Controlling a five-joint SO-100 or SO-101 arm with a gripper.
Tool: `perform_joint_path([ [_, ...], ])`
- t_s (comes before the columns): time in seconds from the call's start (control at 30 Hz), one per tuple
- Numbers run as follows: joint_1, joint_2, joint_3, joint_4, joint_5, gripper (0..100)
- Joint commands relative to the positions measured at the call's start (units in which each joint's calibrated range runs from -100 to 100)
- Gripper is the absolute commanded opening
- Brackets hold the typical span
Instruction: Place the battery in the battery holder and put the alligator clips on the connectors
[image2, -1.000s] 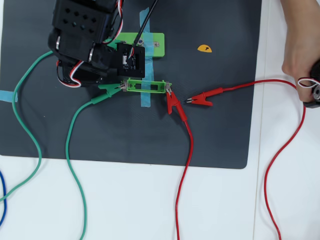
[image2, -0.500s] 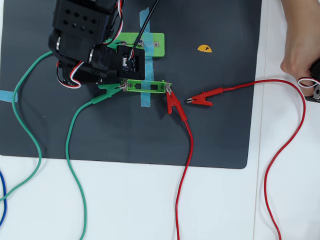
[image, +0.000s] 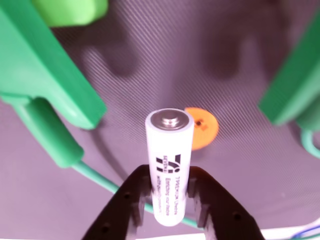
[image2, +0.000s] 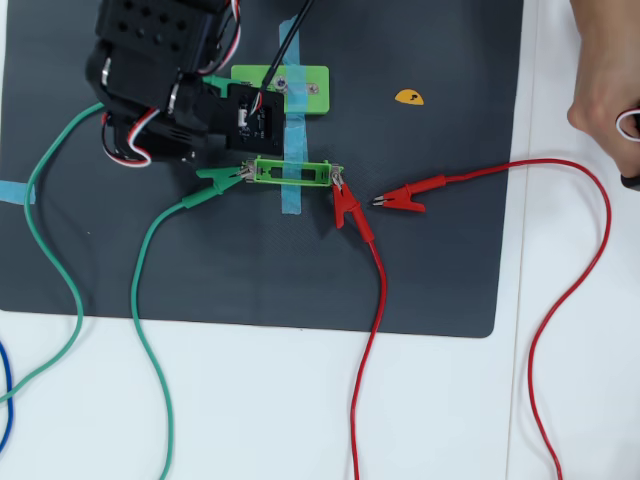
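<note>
In the wrist view, my gripper pinches the white-and-silver cylindrical battery between its black fingers, low on the body, the silver cap pointing toward the camera. Green clip sleeves blur past either side, and an orange disc lies on the dark ribbed mat behind.

In the overhead view, the arm hangs just above the narrow bright green plastic battery holder, which is taped down and looks empty. A green alligator clip bites its left end, a red alligator clip its right; another red clip lies loose beside. I judge the battery must be laid flat, lengthwise with the frame, before I lower it without knocking either clip.
</note>
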Motion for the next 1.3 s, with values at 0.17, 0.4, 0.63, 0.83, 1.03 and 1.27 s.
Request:
perform_joint_path([
  [0.17, 0.85, -17.66, 2.95, -0.41, -3.36, 1],
  [0.4, -9.85, -22.76, 4.88, 0.36, -8.83, 1],
  [0.63, -22.67, -30.50, 7.51, 0.53, -12.74, 1],
  [0.83, -32.36, -33.14, 10.58, 0.02, -16.44, 1],
  [1.03, -34.08, -32.12, 13.39, -3.08, -16.60, 1],
  [1.27, -34.08, -24.46, 15.32, -11.33, -16.65, 1],
])
